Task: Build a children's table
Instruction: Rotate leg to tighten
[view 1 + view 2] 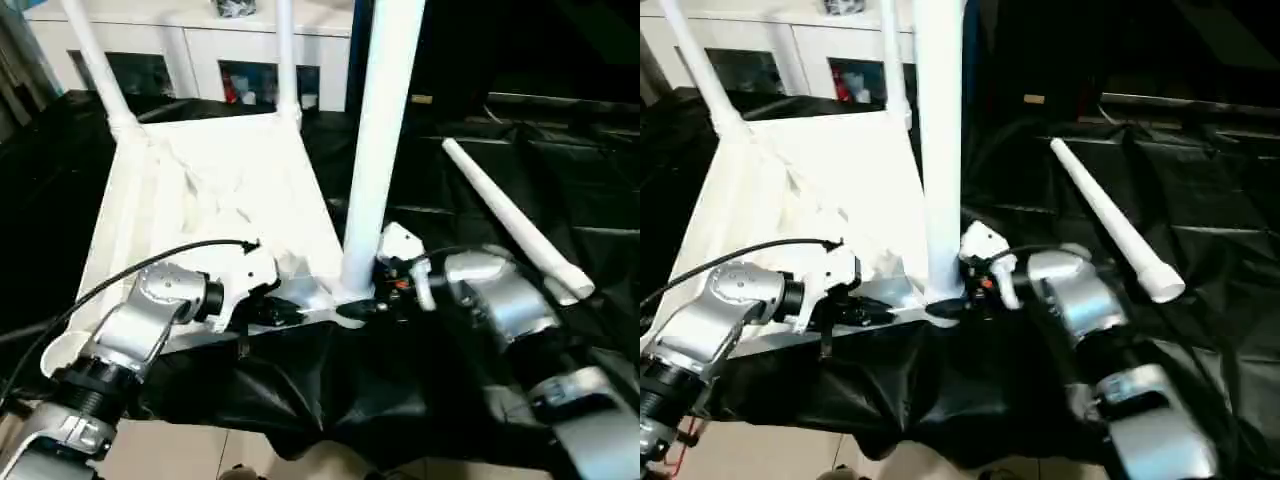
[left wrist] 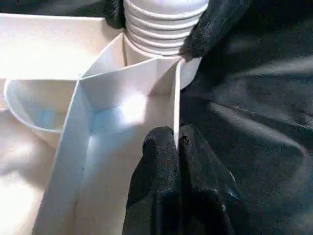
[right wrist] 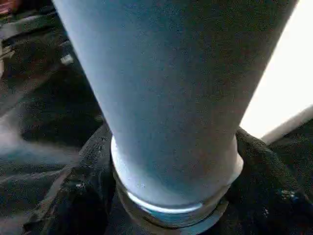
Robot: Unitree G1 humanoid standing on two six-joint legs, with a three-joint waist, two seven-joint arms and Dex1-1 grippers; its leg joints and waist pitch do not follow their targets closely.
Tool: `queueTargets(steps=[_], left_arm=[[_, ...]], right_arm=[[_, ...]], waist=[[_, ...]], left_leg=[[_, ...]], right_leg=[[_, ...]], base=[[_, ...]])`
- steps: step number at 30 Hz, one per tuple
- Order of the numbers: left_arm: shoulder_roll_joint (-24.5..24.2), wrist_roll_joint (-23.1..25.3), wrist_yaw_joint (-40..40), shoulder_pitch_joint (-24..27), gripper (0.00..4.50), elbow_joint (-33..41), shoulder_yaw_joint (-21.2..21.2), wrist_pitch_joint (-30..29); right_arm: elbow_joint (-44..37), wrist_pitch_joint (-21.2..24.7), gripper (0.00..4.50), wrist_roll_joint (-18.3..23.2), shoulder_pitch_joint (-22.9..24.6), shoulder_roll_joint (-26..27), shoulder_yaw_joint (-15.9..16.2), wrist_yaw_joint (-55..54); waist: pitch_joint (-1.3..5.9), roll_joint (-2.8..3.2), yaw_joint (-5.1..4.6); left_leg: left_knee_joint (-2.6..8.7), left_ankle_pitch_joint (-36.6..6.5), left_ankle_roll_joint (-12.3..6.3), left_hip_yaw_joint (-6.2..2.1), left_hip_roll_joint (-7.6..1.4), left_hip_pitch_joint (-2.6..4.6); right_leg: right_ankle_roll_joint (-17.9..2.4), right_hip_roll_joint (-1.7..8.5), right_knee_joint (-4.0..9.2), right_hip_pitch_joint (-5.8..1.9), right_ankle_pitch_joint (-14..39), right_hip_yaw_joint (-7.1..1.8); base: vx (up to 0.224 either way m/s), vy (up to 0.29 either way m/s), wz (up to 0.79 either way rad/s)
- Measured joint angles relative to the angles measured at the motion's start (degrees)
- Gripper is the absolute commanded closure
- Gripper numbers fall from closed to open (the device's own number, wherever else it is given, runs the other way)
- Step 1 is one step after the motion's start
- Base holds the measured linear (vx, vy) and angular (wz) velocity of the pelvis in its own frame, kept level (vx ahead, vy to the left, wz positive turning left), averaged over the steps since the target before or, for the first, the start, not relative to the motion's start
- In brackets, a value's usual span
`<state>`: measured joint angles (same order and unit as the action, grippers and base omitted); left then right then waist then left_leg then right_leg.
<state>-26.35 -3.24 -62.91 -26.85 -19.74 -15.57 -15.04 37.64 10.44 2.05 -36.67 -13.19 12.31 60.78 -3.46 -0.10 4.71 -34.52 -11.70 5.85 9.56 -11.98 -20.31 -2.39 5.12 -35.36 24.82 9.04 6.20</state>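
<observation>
The white tabletop lies ribbed side up on black cloth. Two white legs stand in its far corners. A third leg stands upright in the near right corner socket, its ribbed end at the socket mouth. My right gripper is shut on this leg's base, with black fingers on both sides of it. My left gripper is shut on the tabletop's thin rim just beside that corner. A fourth leg lies loose on the cloth to the right.
A white cabinet with glass doors stands behind the work surface. The black cloth hangs over the near edge, with pale floor below. A black cable arcs over my left forearm.
</observation>
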Motion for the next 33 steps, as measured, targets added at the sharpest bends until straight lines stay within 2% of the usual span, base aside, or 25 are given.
queueTargets(steps=[5,8,12,14,17,18,23,28,29,33], left_arm=[[6.62,2.57,11.05,-3.61,4.50,-4.73,1.09,-3.33],[8.77,3.16,15.23,-4.95,4.50,-6.08,1.18,-4.80],[11.87,5.01,20.10,-5.65,4.50,-7.00,2.05,-5.88],[12.29,5.29,20.64,-5.64,4.50,-7.00,2.08,-5.96],[12.33,5.42,20.87,-5.64,4.50,-7.00,2.06,-5.97],[12.33,5.41,20.86,-5.63,4.50,-7.00,2.10,-5.97],[10.97,5.32,18.32,-4.54,4.50,-6.20,2.30,-3.96],[8.26,4.68,12.79,-2.58,4.50,-3.73,2.18,-2.02],[7.08,3.84,10.54,-1.94,4.50,-2.77,1.94,-1.79],[4.14,1.71,4.21,-0.07,4.50,-0.85,1.29,-0.09]], right_arm=[[7.79,0.04,1.71,-0.01,-2.87,6.39,-5.80,-19.29],[10.17,-0.17,1.71,-0.06,-4.10,8.59,-7.47,-26.31],[15.44,-3.33,1.71,-0.49,-6.46,12.13,-9.83,-35.70],[16.98,-4.54,1.01,-0.40,-6.99,12.69,-10.40,-36.87],[18.45,-5.10,0.92,-0.38,-7.94,13.21,-10.80,-36.89],[18.77,-5.38,0.67,-0.38,-8.09,13.22,-10.80,-36.82],[19.31,-7.07,0.33,-0.75,-8.13,12.81,-10.33,-32.89],[19.25,-10.76,0.33,-2.20,-7.77,9.46,-6.85,-22.26],[17.89,-11.24,0.33,-1.95,-6.94,7.80,-5.79,-17.31],[13.69,-11.09,0.33,-0.95,-4.68,3.81,-3.61,-4.18]], waist=[[0.07,-0.16,-1.67],[0.07,-0.15,-1.80],[0.14,-0.08,-1.94],[0.16,-0.03,-1.94],[0.17,-0.02,-2.05],[0.17,-0.02,-2.09],[0.17,0.01,-2.34],[0.17,0.09,-1.99],[0.17,0.09,-1.77],[0.11,0.28,-1.13]], left_leg=[[0.02,0.30,0.24,0.00,0.02,0.19],[0.06,0.33,0.24,-0.02,0.03,0.22],[0.08,0.33,0.24,-0.02,0.02,0.22],[0.13,0.32,0.23,-0.01,0.03,0.21],[0.17,0.32,0.23,-0.01,0.03,0.22],[0.18,0.32,0.23,-0.01,0.03,0.22],[0.22,0.32,0.22,0.00,0.02,0.19],[0.23,0.31,0.21,-0.01,0.01,0.10],[0.23,0.30,0.18,-0.01,0.01,0.06],[0.18,0.30,0.03,0.00,0.00,0.00]], right_leg=[[0.38,-0.03,0.05,-0.08,0.00,-0.05],[0.40,-0.08,0.03,-0.08,-0.05,-0.05],[0.38,-0.09,0.05,-0.08,-0.07,-0.06],[0.35,-0.08,0.08,-0.08,-0.09,-0.09],[0.21,-0.08,0.07,-0.08,-0.18,-0.10],[0.20,-0.09,0.07,-0.08,-0.18,-0.10],[0.14,-0.09,0.07,-0.03,-0.21,-0.09],[0.05,-0.08,0.09,0.02,-0.26,-0.09],[0.05,-0.08,0.10,0.04,-0.27,-0.09],[0.04,-0.08,0.08,0.06,-0.27,-0.08]], base=[[0.000,0.000,0.00],[0.000,0.000,0.00],[0.000,0.000,0.00],[0.000,0.000,0.00],[0.000,0.000,0.00],[0.000,0.000,0.00],[0.000,0.000,0.00],[0.000,0.000,0.00],[0.000,0.000,0.00],[0.000,0.000,0.00]])
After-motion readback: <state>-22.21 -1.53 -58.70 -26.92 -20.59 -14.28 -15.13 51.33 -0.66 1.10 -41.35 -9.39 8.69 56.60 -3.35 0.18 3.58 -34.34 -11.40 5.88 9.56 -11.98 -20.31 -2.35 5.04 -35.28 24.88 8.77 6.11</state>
